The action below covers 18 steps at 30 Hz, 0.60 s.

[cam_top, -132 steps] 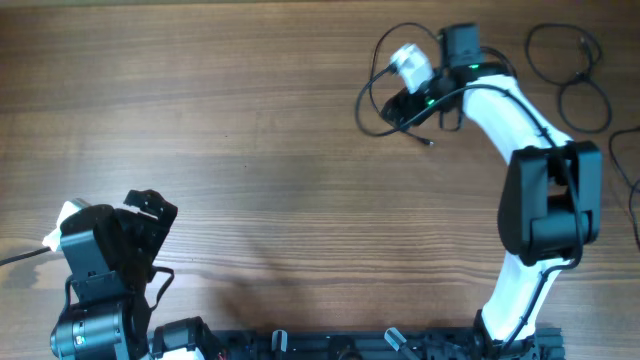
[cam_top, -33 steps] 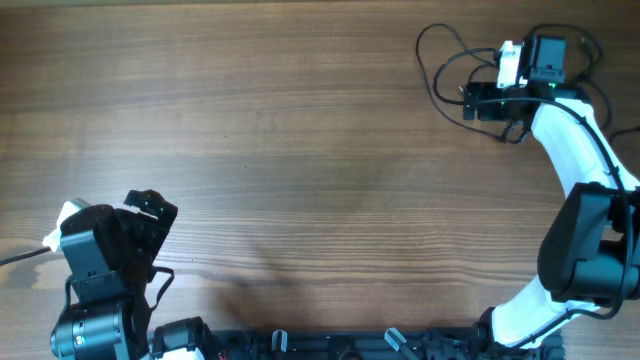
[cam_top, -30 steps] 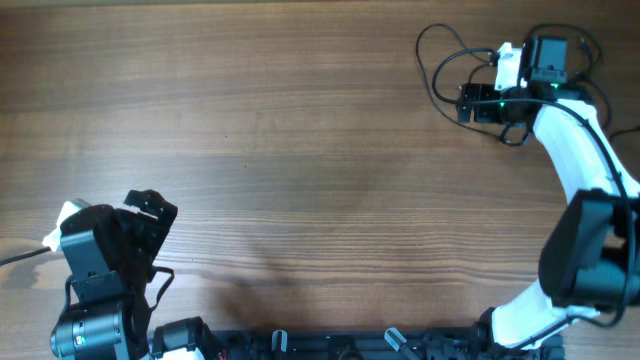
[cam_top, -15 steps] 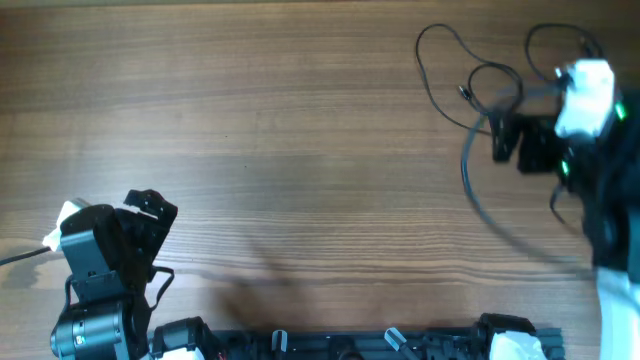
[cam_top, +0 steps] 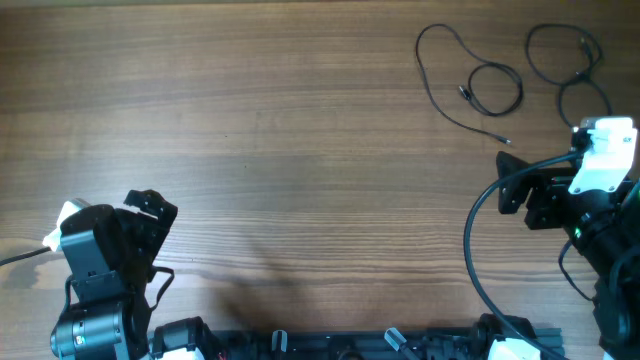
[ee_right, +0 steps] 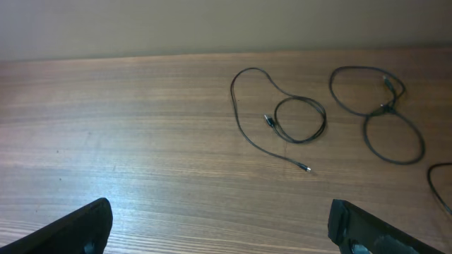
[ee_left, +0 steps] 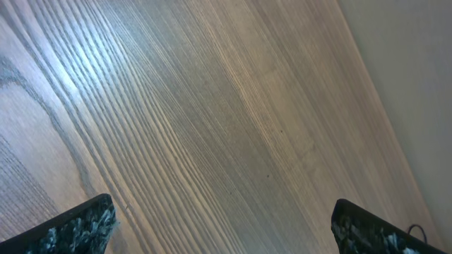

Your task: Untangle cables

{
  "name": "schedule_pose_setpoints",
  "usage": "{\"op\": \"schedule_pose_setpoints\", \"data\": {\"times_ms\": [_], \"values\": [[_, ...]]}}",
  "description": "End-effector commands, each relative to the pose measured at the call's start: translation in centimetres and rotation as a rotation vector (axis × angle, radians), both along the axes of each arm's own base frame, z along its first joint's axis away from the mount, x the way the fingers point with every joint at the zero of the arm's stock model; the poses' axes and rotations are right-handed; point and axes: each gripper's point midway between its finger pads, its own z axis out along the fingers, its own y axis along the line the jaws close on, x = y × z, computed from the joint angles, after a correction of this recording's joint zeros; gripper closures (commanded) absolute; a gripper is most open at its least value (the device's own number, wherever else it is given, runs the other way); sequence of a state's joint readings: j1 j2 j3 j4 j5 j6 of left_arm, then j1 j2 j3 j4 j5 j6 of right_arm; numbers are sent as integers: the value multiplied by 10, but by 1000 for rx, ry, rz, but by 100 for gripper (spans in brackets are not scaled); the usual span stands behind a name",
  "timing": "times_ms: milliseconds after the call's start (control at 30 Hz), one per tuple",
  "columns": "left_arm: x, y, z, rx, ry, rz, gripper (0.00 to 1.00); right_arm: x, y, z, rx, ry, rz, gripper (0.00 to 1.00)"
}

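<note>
cables (cam_top: pixel 521 90) look separate, beyond right gripper (cam_top: pixel 505 185) | right gripper and left gripper (cam_top: pixel 152 208): jaws apart, empty | I'd back off high, avoid snagging loops

You have a wood-grain table (cam_top: pixel 300 150), bare over most of its top. At its far right corner you see thin black cables lying flat and apart from one another: a single-loop cable (ee_right: pixel 324 121) with a long curved tail, a two-loop cable (ee_right: pixel 383 111) to its right, and a third cable (ee_right: pixel 431 176) cut off by the right wrist view's edge.
</note>
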State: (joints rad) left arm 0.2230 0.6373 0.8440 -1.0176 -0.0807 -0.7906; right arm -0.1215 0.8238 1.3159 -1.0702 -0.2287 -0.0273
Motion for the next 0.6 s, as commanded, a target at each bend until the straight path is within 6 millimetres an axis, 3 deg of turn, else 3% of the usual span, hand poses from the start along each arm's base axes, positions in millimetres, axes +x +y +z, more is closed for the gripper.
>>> {"op": "schedule_pose_setpoints", "data": {"times_ms": [0,267,567], "values": [[0,1,1,-1,-7,7,0,6,7,-5,13,26,32,0],[0,1,2,-1,-7,7,0,34,8,-35,27,155,47,0],[0,1,1,-1,-7,7,0,1,3,1,-54,-8,22,0]]}}
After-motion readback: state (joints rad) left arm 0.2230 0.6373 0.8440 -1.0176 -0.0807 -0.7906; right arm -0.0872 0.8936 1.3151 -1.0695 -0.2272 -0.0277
